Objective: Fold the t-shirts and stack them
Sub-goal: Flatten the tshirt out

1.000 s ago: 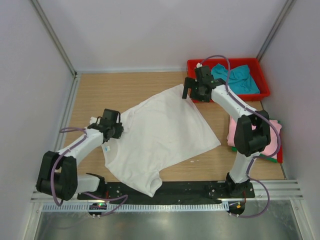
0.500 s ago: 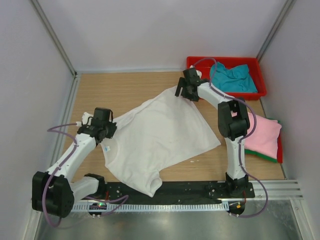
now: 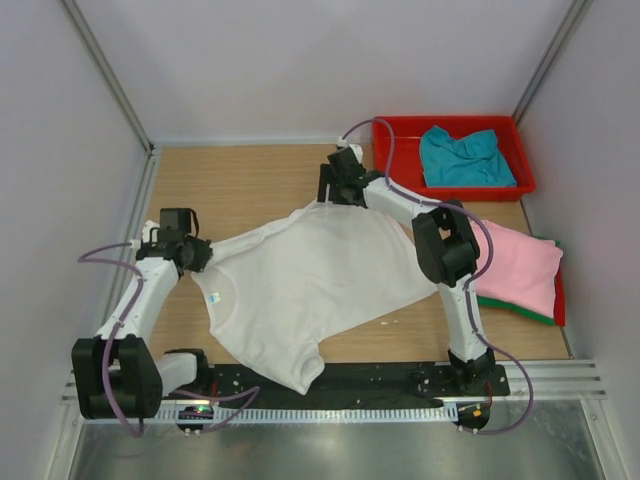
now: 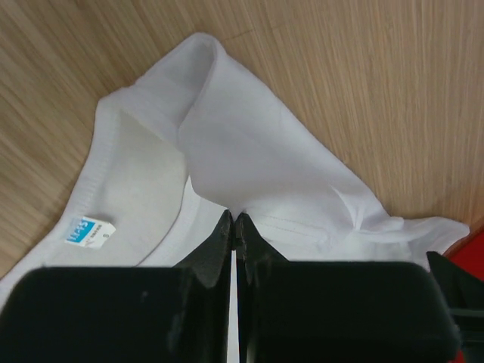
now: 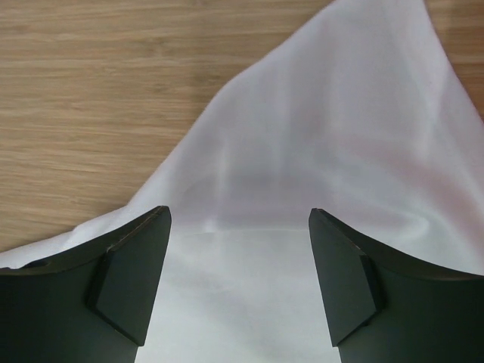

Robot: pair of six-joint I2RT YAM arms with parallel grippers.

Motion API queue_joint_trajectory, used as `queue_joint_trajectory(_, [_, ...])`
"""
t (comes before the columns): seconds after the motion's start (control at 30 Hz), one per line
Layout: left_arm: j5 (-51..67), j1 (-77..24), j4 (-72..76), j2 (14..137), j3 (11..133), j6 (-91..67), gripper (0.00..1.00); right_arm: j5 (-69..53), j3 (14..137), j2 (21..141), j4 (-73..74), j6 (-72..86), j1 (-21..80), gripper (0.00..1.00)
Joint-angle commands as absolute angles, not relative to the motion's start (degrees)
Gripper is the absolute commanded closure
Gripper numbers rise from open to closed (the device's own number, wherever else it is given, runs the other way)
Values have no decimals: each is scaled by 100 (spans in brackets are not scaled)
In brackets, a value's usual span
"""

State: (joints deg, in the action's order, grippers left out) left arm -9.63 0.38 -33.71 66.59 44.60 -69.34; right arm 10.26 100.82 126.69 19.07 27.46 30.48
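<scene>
The white t-shirt [image 3: 310, 280] lies spread over the middle of the wooden table, collar toward the left. My left gripper [image 3: 196, 254] is shut on a fold of it beside the collar [image 4: 235, 218], close to the blue neck label [image 4: 87, 231]. My right gripper [image 3: 333, 190] hovers open over the shirt's far corner, and white cloth [image 5: 325, 136] lies flat under its spread fingers [image 5: 240, 215]. The teal t-shirt [image 3: 465, 157] lies crumpled in the red tray [image 3: 400, 130]. The pink t-shirt [image 3: 515, 268] sits folded at the right, on top of the green one [image 3: 522, 313].
The red tray stands at the far right corner. White walls and metal posts close in the table on three sides. A black rail [image 3: 380, 378] with the arm bases runs along the near edge. Bare wood [image 3: 230, 180] shows at the far left.
My left gripper has pulled the shirt's collar side to the left and up. My right gripper has swung left from the tray to the shirt's far corner. The shirt now lies stretched out wider.
</scene>
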Motion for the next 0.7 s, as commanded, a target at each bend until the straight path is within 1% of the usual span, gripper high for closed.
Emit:
queue_joint_trajectory(0.0, [-713, 482, -3208, 6881, 4851, -6355, 100, 1397, 9827, 12595, 1740, 2663, 2918, 21])
queue_joint_trajectory(0.1, [-589, 746, -2963, 7232, 5027, -6197, 100, 1389, 9493, 12437, 1775, 2663, 2918, 21])
queue_joint_trajectory(0.23, [-598, 852, -2602, 7821, 5439, -5977, 100, 1389, 8835, 12139, 1837, 2830, 2918, 22])
queue_joint_trajectory(0.37, [-422, 861, -2505, 8768, 6133, -5968, 100, 1275, 8184, 11769, 1793, 2979, 3049, 24])
queue_joint_trajectory(0.43, [-378, 861, -2321, 9051, 6511, -5924, 100, 1283, 7877, 11550, 1784, 3015, 3137, 24])
queue_joint_trajectory(0.53, [-562, 870, -2311, 9649, 7126, -5696, 100, 1344, 7691, 11382, 1767, 3076, 3287, 24])
queue_joint_trajectory(0.67, [-624, 879, -2338, 10396, 7935, -5511, 100, 1301, 7892, 11346, 1845, 3330, 3322, 24])
